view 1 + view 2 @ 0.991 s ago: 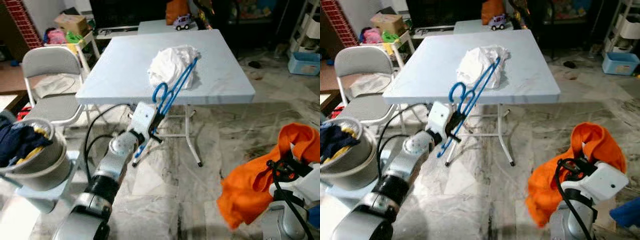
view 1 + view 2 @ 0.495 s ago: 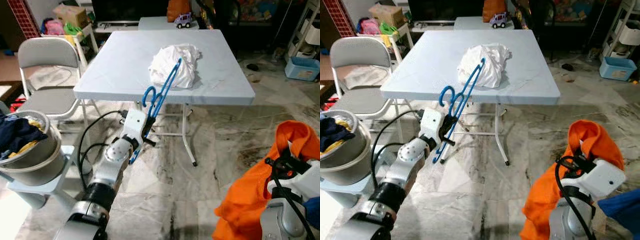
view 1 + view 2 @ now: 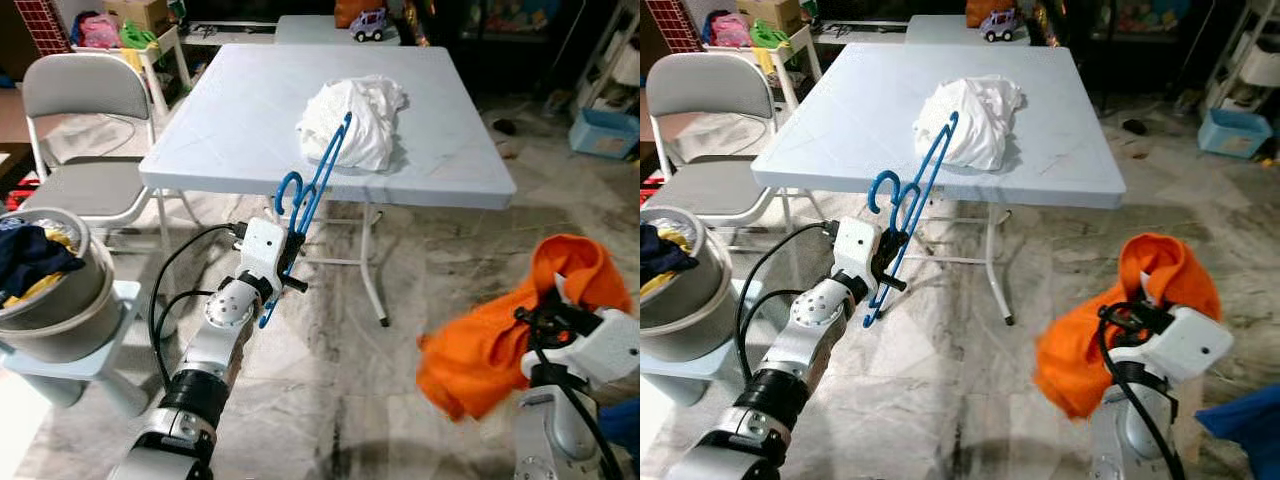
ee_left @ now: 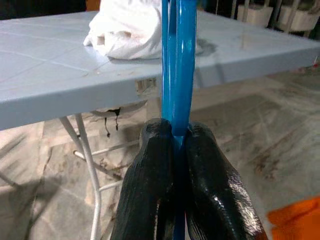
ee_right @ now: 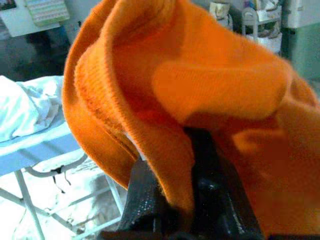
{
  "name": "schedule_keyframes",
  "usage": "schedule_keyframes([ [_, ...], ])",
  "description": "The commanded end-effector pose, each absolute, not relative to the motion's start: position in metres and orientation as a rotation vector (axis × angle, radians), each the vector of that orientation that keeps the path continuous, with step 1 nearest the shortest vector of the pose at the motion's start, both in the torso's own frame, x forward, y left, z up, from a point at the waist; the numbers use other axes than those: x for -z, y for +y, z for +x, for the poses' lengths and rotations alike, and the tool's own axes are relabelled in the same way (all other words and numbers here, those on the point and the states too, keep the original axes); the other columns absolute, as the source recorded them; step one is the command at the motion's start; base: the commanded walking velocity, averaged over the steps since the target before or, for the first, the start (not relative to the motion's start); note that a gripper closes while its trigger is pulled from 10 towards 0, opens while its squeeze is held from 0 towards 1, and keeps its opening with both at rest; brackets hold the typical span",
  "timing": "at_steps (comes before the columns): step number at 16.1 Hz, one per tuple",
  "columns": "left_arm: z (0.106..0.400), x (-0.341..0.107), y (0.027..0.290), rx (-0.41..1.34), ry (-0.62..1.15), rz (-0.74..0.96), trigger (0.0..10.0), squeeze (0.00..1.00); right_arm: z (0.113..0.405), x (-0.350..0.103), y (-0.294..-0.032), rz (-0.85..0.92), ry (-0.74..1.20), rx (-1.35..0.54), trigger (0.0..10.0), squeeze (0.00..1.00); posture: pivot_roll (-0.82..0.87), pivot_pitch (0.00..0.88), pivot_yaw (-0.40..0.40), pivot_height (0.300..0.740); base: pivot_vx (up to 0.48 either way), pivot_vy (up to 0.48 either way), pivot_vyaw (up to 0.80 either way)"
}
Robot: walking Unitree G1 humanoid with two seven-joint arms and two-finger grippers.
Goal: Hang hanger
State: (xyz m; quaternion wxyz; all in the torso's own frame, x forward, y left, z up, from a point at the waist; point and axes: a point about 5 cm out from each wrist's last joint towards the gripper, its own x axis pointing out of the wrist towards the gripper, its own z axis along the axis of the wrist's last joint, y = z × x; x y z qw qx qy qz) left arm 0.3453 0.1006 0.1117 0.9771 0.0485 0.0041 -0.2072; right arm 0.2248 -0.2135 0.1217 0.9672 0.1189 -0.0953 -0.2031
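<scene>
Since a second ago the orange garment (image 3: 510, 325) has gone from a long drape into a shorter, wider one on the robot's right, while the camera itself has shifted, so the bench's apparent slide is not a real move. Nearest, the right end effector (image 5: 172, 200) is clamped on a fold of that orange cloth, the rest hanging loose below the wrist. On the other side, the left end effector (image 4: 175, 165) is closed on the lower part of the blue hanger (image 3: 315, 190), whose hook (image 3: 290, 190) curls up just in front of the near edge of the pale blue bench (image 3: 220, 130). Beyond, one white crumpled cloth (image 3: 355, 120) lies on the bench top, a grey folding chair (image 3: 75, 110) stands to the left, and a metal bucket (image 3: 55, 325) of dark clothes sits on a low stool. Count: one hanger, one orange garment, one white cloth, one chair, one bucket. Risks, as I judge them: the thin hanger is pinched low and could pivot between the fingers; its tip could snag the white cloth or knock the bench edge; the loose garment might slip free or foul the hanger.
</scene>
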Motion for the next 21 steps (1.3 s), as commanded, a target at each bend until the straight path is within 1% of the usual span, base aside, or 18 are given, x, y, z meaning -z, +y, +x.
schedule_keyframes([
  [1,0.344,-0.116,0.104,0.39,-0.02,0.088,10.0,0.0,0.228,-0.125,-0.211,0.208,-0.196,0.368,0.0,0.0,0.18,0.065,-0.06,0.74,0.281,0.0,0.0],
  [5,0.339,-0.111,0.108,0.367,-0.01,0.081,10.0,0.0,0.232,-0.127,-0.212,0.205,-0.196,0.354,0.0,0.0,0.19,0.076,-0.077,0.74,0.297,0.0,0.53],
  [9,0.336,-0.11,0.112,0.362,-0.003,0.091,10.0,0.0,0.231,-0.126,-0.213,0.208,-0.189,0.359,0.0,0.0,0.19,0.087,-0.076,0.74,0.281,0.274,0.0],
  [14,0.335,-0.11,0.11,0.373,0.001,0.086,10.0,0.0,0.23,-0.124,-0.213,0.223,-0.178,0.366,0.0,0.0,0.19,0.092,-0.076,0.74,0.368,0.21,0.0],
  [18,0.334,-0.11,0.11,0.375,0.002,0.086,10.0,0.0,0.231,-0.127,-0.217,0.219,-0.186,0.368,0.0,0.0,0.19,0.091,-0.084,0.74,0.395,0.263,-0.47],
  [20,0.333,-0.109,0.109,0.376,0.005,0.076,10.0,0.0,0.233,-0.128,-0.217,0.22,-0.188,0.361,0.0,0.0,0.18,0.091,-0.089,0.74,0.409,0.247,0.0],
  [21,0.333,-0.109,0.109,0.376,0.006,0.077,10.0,0.0,0.233,-0.129,-0.217,0.221,-0.188,0.359,0.0,0.0,0.18,0.09,-0.092,0.74,0.412,0.247,-0.8],
])
